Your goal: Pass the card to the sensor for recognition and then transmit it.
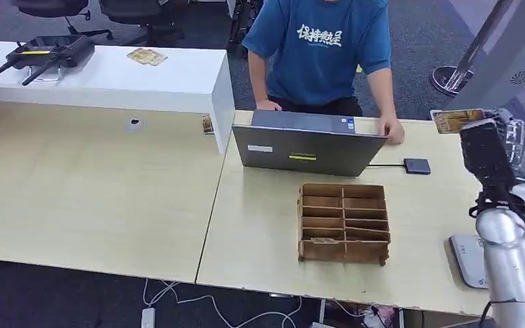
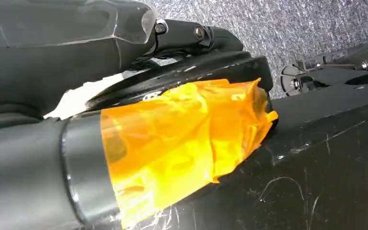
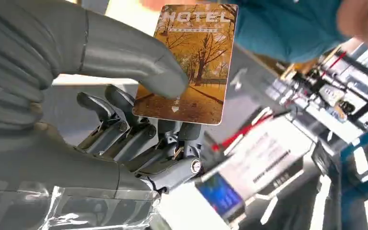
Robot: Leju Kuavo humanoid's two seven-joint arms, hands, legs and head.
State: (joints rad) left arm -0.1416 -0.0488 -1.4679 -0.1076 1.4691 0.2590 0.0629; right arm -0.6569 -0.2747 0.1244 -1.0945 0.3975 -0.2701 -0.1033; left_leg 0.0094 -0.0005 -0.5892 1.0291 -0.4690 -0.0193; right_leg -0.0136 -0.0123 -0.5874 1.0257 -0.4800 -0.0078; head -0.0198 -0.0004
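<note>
right wrist view: right hand (image 3: pixel 124 120) pinches hotel card (image 3: pixel 189 62); left hand (image 2: pixel 124 143) state unclear.

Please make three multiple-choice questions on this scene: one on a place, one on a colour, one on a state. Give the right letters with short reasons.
1. Where is the wooden organizer?
A. in front of the laptop
B. on the white desk
C. on the floor

2. What colour is the person's shirt?
A. red
B. blue
C. white

3. What is the right robot hand doing?
A. hanging empty
B. pressing the laptop
C. holding the card

Key: 1 A, it stands on the table nearer the robot than the laptop. 2 B, plainly blue. 3 C, the thumb pinches the hotel card.
</note>
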